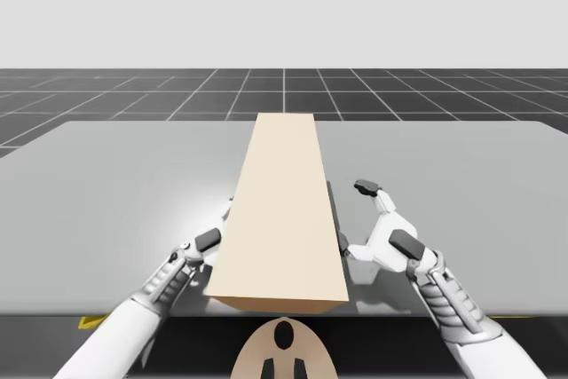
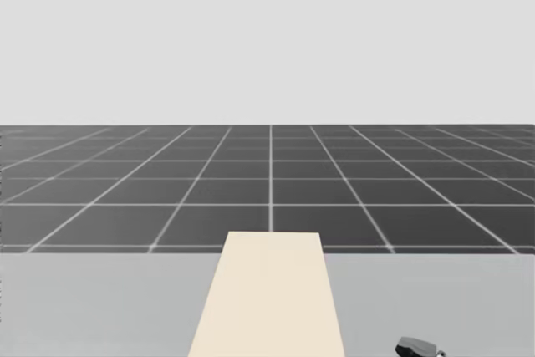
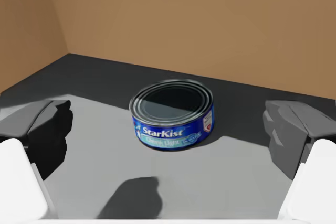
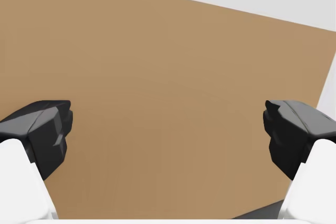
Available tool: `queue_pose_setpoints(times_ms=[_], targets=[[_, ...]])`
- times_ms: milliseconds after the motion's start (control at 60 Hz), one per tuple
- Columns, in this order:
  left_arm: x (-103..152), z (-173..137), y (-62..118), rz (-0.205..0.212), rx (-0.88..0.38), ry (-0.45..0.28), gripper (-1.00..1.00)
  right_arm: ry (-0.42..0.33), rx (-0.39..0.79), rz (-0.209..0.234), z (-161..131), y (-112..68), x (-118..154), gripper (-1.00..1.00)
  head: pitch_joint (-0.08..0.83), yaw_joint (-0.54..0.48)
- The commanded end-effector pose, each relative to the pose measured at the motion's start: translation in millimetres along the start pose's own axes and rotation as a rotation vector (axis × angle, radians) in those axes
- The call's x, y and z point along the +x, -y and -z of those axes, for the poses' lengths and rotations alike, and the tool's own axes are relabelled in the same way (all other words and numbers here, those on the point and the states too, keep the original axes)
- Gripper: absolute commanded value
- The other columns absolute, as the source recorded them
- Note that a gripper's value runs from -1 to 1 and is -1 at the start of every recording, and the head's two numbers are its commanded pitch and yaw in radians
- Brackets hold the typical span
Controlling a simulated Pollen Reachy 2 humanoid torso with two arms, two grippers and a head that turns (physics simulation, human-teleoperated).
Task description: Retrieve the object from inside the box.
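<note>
Looking down my left wrist camera, I've got a short round blue tin can [image 3: 172,115] with a dark top sitting upright on the grey floor, with plain brown cardboard walls behind it and off to one side. It's ahead of my left gripper [image 3: 168,127], roughly centred on the gap between the fingers but further out. Neither of the dark pads [image 3: 50,129] touches it, so the jaws are wide apart with nothing in them. The floor goes darker near the walls, and there's a small blob of shadow on it just in front of my fingers.

From the high camera, the tall tan cardboard box [image 1: 284,210] stands in the middle of the flat grey table [image 1: 106,193], with its long side running away from me. My left gripper [image 1: 213,237] is right up against the box's left side near the closest end, and I can't tell from there how far in it reaches. My right gripper [image 1: 355,219] is just beside the box's right side, fingers spread. The right wrist camera agrees: both dark pads [image 4: 47,129] are well apart, holding nothing, facing a flat brown wall of the box. Can't tell if they touch it.

The head camera catches the box's pale top [image 2: 267,298] and the dark gridded ground [image 2: 267,173] beyond the table.
</note>
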Motion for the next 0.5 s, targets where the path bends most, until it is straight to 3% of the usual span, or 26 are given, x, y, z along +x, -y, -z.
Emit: queue_pose_setpoints(times_ms=[17, 167, 400, 500], targets=[[-15.0, 11.8, -12.4, -0.033, -0.03, -0.045, -1.0, 0.008, 0.01, -0.006, -0.1, -1.7, 0.9, -1.0, 0.062, 0.01], [-20.3, 31.5, -18.8, -0.052, -0.113, -0.049, -1.0, 0.016, 0.015, -0.01, -0.2, -2.6, 2.3, -1.0, 0.07, 0.02], [-28.0, 53.2, -30.4, -0.036, -0.164, -0.075, -1.0, 0.021, 0.018, -0.016, -0.7, -3.6, 3.2, -1.0, 0.092, 0.02], [-33.1, 61.0, -31.6, -0.055, -0.214, -0.092, -1.0, 0.02, 0.022, -0.018, -0.5, -4.4, 2.5, -1.0, 0.1, 0.01]])
